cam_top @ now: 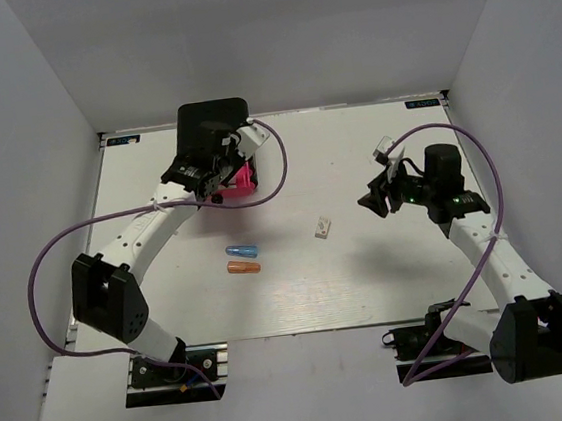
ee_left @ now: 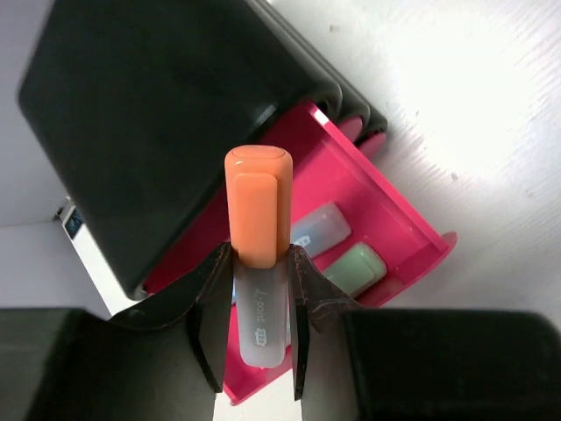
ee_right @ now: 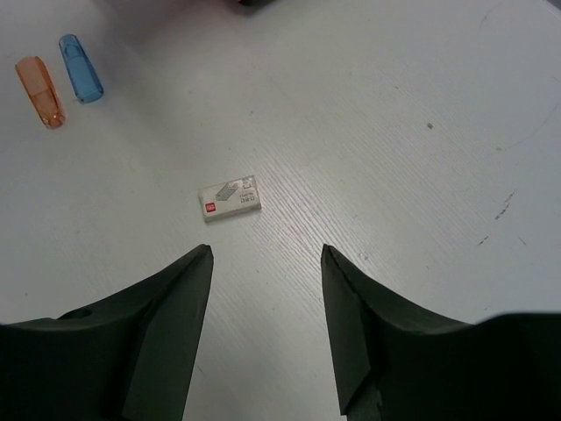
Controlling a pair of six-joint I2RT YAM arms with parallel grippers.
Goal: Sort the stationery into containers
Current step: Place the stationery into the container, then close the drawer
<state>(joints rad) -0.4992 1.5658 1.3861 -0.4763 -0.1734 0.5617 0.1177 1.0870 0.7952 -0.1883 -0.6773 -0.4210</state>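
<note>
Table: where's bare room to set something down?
Free: the table's near strip before the loose orange cap, and its far right beyond the white block. Crowded: far left, where the left end effector holds an orange highlighter over the pink drawer.

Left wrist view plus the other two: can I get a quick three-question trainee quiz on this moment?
1. True or false: the left gripper is shut on the orange-capped pen above the open pink drawer.
2. Pick one: just ahead of the open right gripper lies A) a green pen, B) the white block, C) a black knob.
3. Count: how many stationery pieces lie loose on the table in the top view?

Key: 1 true. 2 B. 3 three: the blue piece, the orange piece and the white block.
</note>
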